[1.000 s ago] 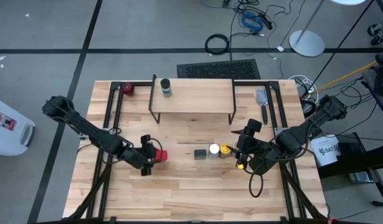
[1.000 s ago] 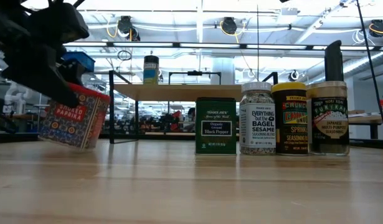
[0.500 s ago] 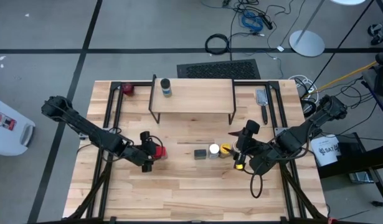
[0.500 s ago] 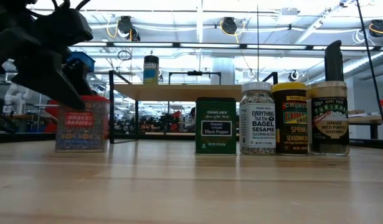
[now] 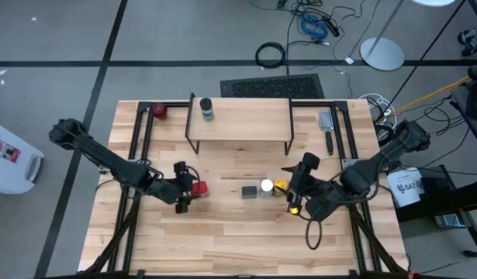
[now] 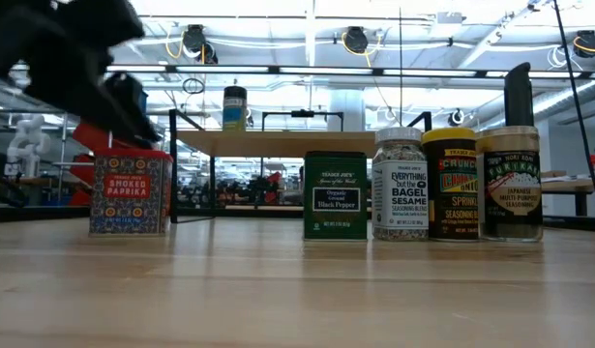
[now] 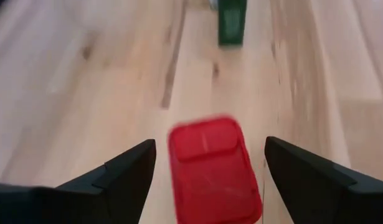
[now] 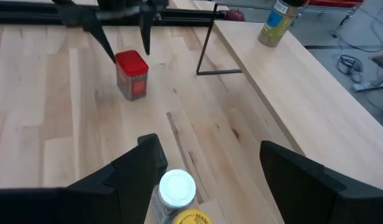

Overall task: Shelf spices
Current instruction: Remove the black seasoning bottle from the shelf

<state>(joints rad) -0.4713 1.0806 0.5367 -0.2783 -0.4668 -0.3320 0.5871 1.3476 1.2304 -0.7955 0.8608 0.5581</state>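
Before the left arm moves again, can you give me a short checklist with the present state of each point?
1. Red paprika tin upright on the table: ok.
2. Left gripper jaws open, clear of the tin's sides: ok.
3. Shelf has free room beside the jar on it: ok.
4. Four spices in a row, upright: ok.
5. Right gripper open, above the row's white-capped jar: ok.

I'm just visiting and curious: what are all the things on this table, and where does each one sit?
Shelf: one, light wood top, black legs, table's far side.
Dark jar: one, on the shelf's left end.
Red tin: one, upright on the table, left of the row.
Spice row: four, green tin, white-capped, yellow-topped, dark-labelled, table's middle.
Round object: one, dark red, far-left corner.
Brush: one, grey, right of shelf.
Left gripper: open, at the red tin.
Right gripper: open, beside the row.
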